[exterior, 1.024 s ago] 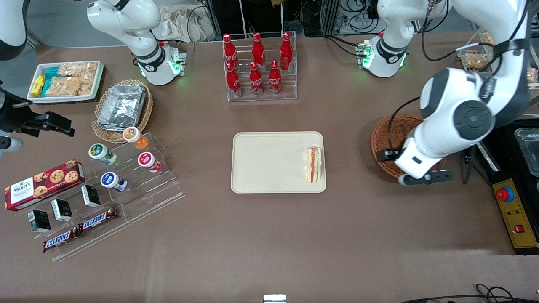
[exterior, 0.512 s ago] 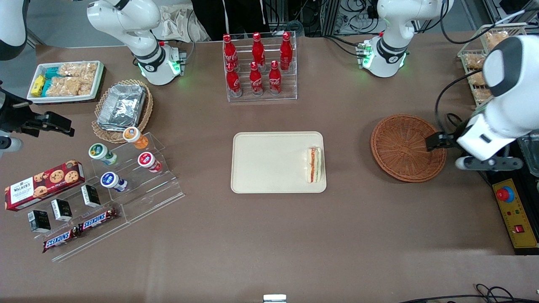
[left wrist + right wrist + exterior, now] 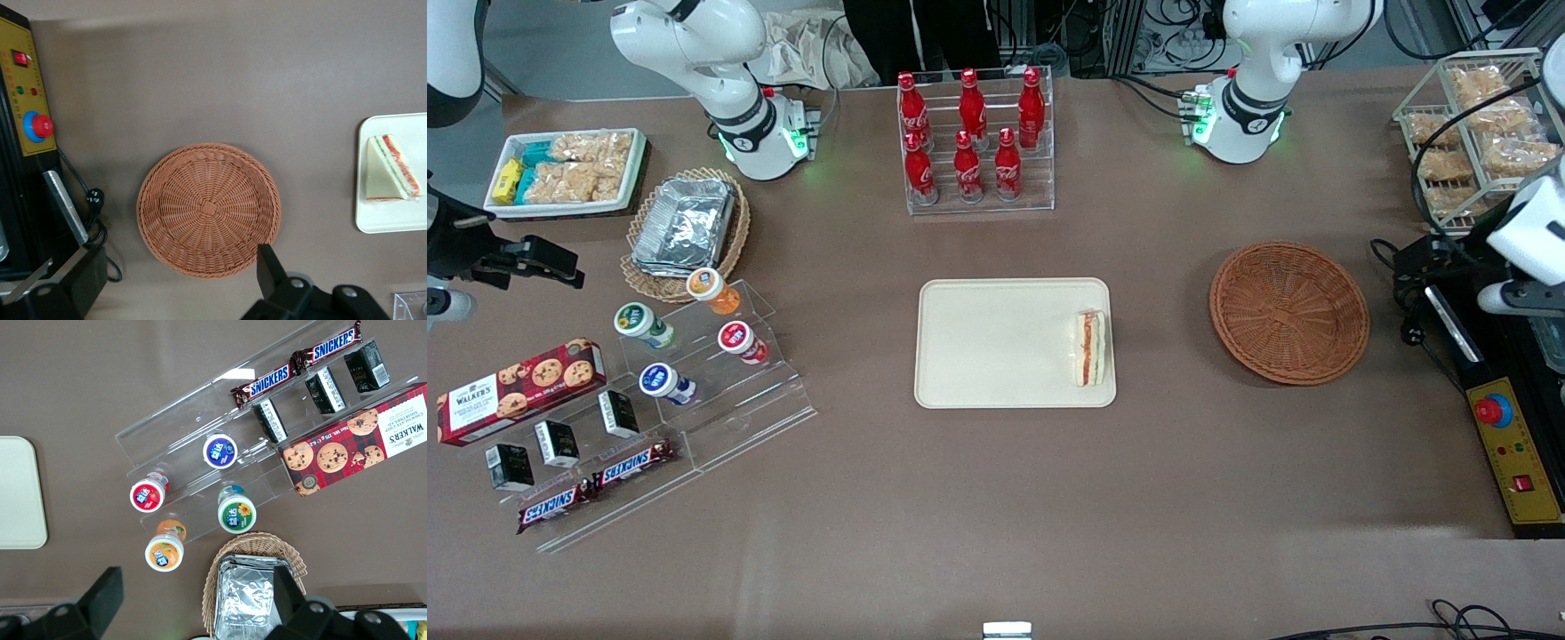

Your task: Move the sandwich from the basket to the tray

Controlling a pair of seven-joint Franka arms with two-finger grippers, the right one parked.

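The sandwich point(image 3: 1091, 348) lies on the cream tray point(image 3: 996, 342), at the tray's end nearest the basket. It also shows in the left wrist view point(image 3: 390, 167) on the tray point(image 3: 393, 217). The reddish-brown wicker basket point(image 3: 1288, 312) is empty; the wrist view shows its bare woven floor point(image 3: 209, 209). My left gripper point(image 3: 1416, 258) hangs high at the working arm's end of the table, off the basket's rim, above the control box. In the wrist view the gripper point(image 3: 173, 277) is wide open and holds nothing.
A yellow control box with a red button point(image 3: 1513, 449) lies at the working arm's end. A wire rack of snacks point(image 3: 1476, 133) stands nearby. A rack of cola bottles point(image 3: 975, 142) stands farther back. A tan basket with a foil tray point(image 3: 685, 227) and an acrylic snack stand point(image 3: 694, 373) lie toward the parked arm's end.
My left arm has swung from over the basket out toward the working arm's end of the table, uncovering the whole basket. The sandwich and tray have not moved.
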